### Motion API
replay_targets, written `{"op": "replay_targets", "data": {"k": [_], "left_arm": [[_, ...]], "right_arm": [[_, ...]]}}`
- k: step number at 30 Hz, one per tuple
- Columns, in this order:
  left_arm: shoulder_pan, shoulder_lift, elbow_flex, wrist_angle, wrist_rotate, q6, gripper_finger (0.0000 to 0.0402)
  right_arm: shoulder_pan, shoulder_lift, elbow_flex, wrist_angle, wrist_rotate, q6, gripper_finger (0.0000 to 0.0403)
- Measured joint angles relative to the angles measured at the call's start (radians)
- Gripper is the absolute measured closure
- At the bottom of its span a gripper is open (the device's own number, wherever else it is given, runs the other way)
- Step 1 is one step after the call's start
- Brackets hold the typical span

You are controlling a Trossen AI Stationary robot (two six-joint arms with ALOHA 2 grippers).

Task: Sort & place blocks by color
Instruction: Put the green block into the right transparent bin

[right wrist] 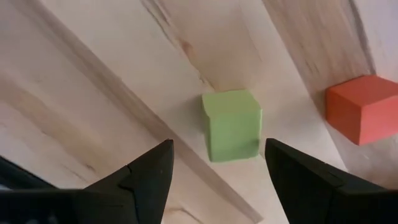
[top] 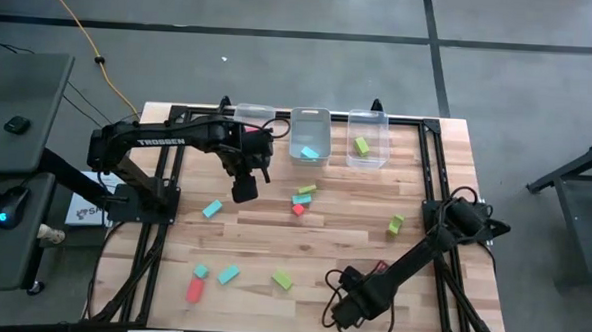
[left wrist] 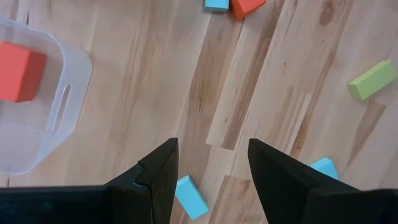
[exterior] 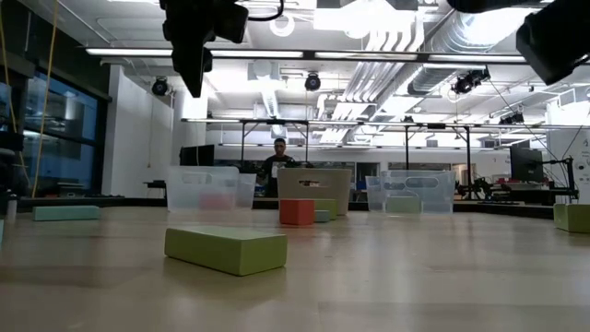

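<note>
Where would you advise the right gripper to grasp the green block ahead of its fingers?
Likely from above, gripping the green block across two flat opposite sides: it lies flat with bare table either side, the red block apart, and the right gripper is open wider than it.

Counts on the counter [top: 353, 239], from above and from the wrists

Two clear bins [top: 310, 137] and a grey one, each showing one piece inside: a red block [left wrist: 18, 71], a blue block [top: 310, 153], a green block [top: 362, 146]; loose on the wood, four blue blocks [top: 212, 209], three green blocks [top: 282, 280] and two red blocks [top: 193, 290] show plainly; the right wrist view gives one green cube [right wrist: 232, 124] and one red cube [right wrist: 364, 107], which cannot be matched to those; two arms, so two tools: the left end effector [top: 245, 191] and the right end effector [top: 345, 313]; one person [exterior: 279, 161] beyond.
</note>
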Motion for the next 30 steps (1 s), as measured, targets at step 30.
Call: {"op": "replay_targets", "data": {"k": [30], "left_arm": [[0.000,0.000,0.000,0.003,0.000,0.083,0.0229]], "right_arm": [[-0.028,0.069,-0.001,-0.016,-0.034,-0.043,0.0159]]}}
